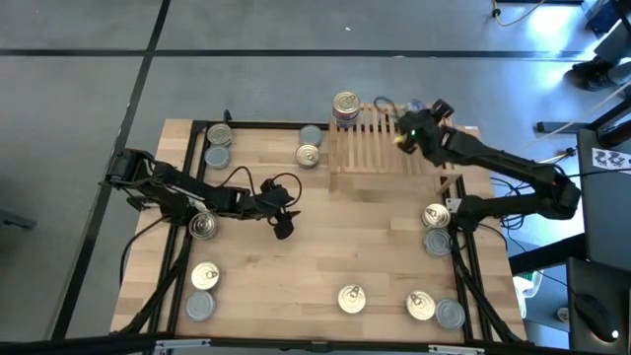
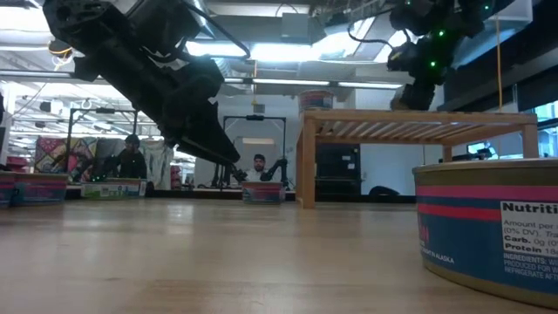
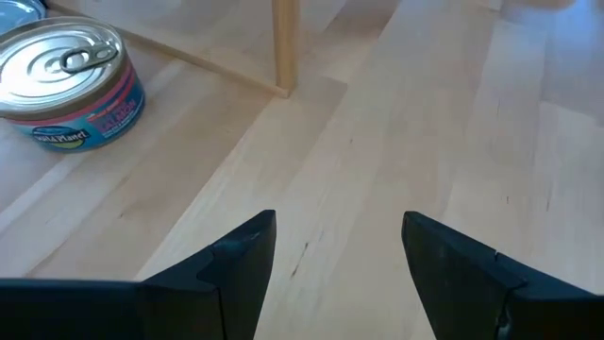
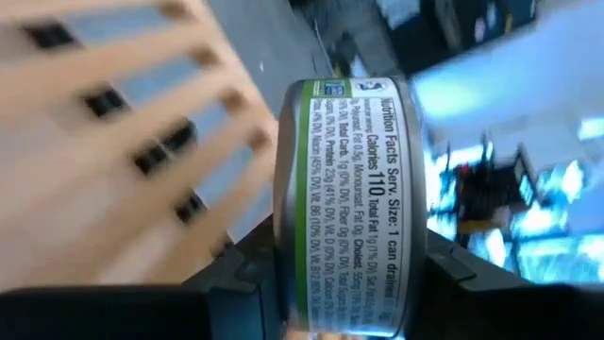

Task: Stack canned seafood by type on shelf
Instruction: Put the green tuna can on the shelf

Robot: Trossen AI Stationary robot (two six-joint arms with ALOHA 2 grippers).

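Setting: light wooden counter [image 1: 325, 247] on a grey floor; the low view looks across it into a lit workroom with people seated far behind.
Shelf: slatted wooden rack [image 1: 380, 148] on short legs, at the far edge of the counter, right of centre.
Cans on shelf: one stack with a gold pull-tab top [image 1: 345, 106] at the shelf's far left corner.
Right end effector: above the shelf's far right part [image 1: 406, 131], well apart from that stack.
Right end effector state: fingers closed on a green-banded can [image 4: 347, 203], held at its sides; the nutrition label faces the wrist camera and the shelf slats lie beside it.
Left end effector: over bare counter, left of centre [image 1: 283, 225], held low.
Left end effector state: fingers [image 3: 241, 260] spread apart with nothing between them, only wood below.
Can near left end effector: pull-tab can with a blue and pink label [image 3: 66, 83], standing upright near a shelf leg [image 3: 285, 47].
Loose cans, left side: two at the far left corner [image 1: 217, 145], one beside the left arm [image 1: 203, 226], two near the front [image 1: 203, 288].
Loose cans, right side: two at the right edge [image 1: 436, 227], two at the front right [image 1: 434, 308].
Loose cans, middle: one at the front [image 1: 352, 299], two just left of the shelf [image 1: 309, 148].
Nearest can, low view: blue and pink can [image 2: 488, 222], upright, close to the camera.
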